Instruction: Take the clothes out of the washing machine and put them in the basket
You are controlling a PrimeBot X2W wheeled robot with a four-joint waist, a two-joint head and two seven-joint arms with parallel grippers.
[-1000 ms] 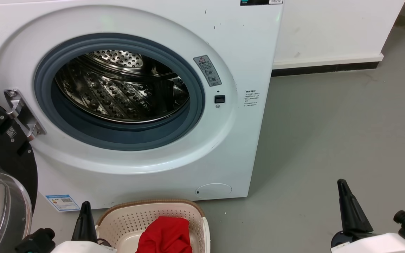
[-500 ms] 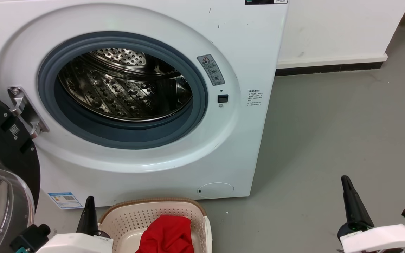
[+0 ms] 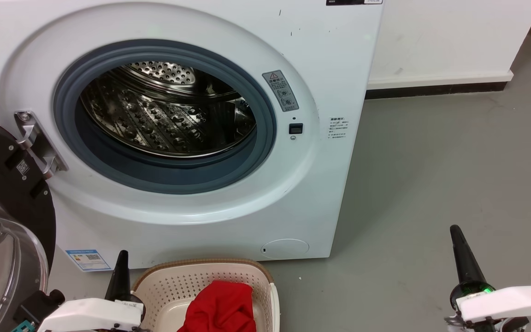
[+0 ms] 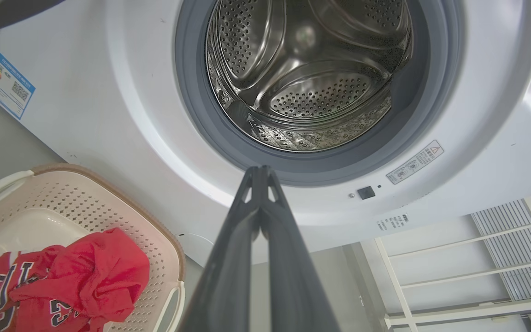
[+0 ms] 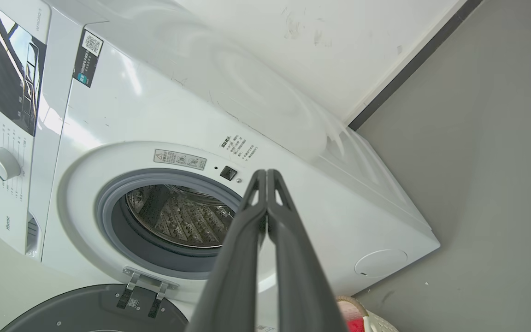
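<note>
Clothes with white-edged lettering lie in basket beside Hisense washing machine.

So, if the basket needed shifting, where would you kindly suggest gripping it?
Probably its pale side handle, approached from above on the robot's right: it stands off the perforated wall, leaving a gap for one finger, and the red clothes heaped inside the basket leave it clear.

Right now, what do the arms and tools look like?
Left tool and right tool have two long dark-grey tapering fingers with triangular cut-outs near the tips, on white wrist covers. A green light glows at the right tool's base.
</note>
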